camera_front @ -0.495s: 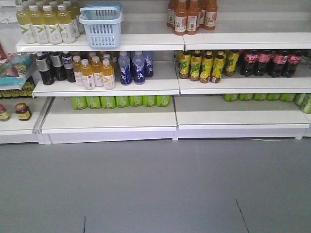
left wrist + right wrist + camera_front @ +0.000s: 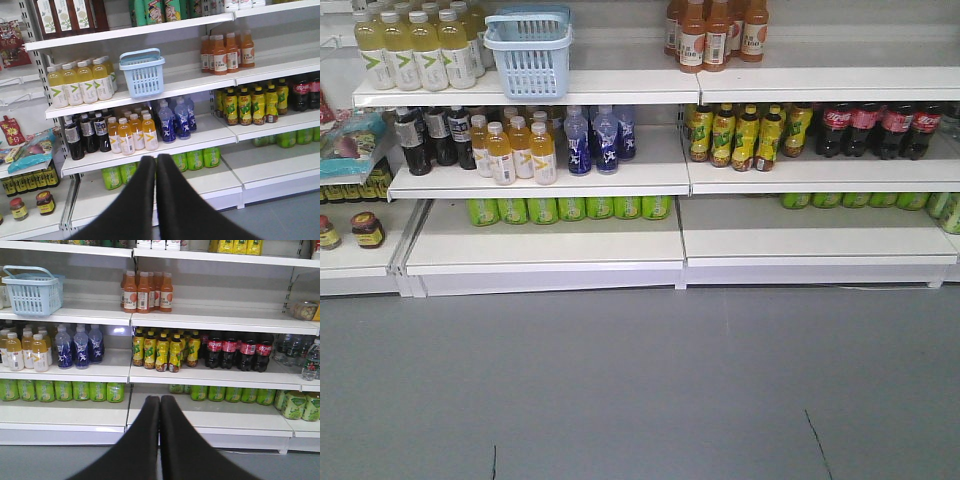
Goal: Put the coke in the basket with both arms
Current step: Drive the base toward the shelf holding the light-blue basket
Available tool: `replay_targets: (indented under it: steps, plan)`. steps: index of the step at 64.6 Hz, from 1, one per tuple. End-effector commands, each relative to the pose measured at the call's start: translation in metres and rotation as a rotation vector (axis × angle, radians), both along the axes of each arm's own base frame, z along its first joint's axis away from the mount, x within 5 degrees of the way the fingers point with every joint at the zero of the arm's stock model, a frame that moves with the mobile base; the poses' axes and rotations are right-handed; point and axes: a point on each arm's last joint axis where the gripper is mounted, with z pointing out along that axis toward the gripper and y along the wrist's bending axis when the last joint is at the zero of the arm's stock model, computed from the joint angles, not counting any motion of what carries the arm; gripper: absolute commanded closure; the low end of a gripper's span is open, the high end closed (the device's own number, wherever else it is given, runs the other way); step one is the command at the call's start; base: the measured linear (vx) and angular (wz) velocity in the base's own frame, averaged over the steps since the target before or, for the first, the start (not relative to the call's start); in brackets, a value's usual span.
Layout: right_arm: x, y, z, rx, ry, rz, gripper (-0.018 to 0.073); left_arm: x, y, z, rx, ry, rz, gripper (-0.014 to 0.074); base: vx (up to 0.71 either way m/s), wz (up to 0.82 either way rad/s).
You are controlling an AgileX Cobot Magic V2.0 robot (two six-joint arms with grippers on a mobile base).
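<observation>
Directly ahead, you faced white shop shelves (image 2: 620,88) stocked with drinks, standing on a grey floor (image 2: 640,380). The light blue basket (image 2: 528,55) stood upright on the upper shelf of the left bay. It was about midway along that shelf and close to its front edge, with a loop handle raised over its rim. It sat just beside a block of pale yellow bottles (image 2: 415,50) that filled the shelf's left end. Orange bottles (image 2: 715,35) stood at the left end of the neighbouring upper shelf, well apart from the basket. One shelf down, dark cola bottles with red labels (image 2: 880,130) lined the right end of the right bay. You could pick out the coke itself in every view. In the left wrist view, the left gripper (image 2: 155,159) hung in front of the shelves with its two black fingers pressed together and nothing between them. In the right wrist view, the right gripper (image 2: 160,399) looked alike, its fingers closed tip to tip and holding nothing. Both were well apart from the basket.
</observation>
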Motion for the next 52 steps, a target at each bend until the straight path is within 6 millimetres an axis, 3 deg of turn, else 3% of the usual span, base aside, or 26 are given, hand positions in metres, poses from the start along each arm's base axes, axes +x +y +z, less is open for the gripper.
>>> replay_targets:
  steps: [1, 52]
  plan:
    - [-0.0005, -0.0001, 0.0051, -0.012, -0.082, -0.002, 0.0569, -0.0030, 0.0003, 0.0190, -0.017, -0.122, -0.002, 0.0603, 0.00, 0.00]
    - [-0.0005, -0.0001, 0.0051, -0.012, -0.082, -0.002, 0.0569, -0.0030, 0.0003, 0.0190, -0.017, -0.122, -0.002, 0.0603, 0.06, -0.02]
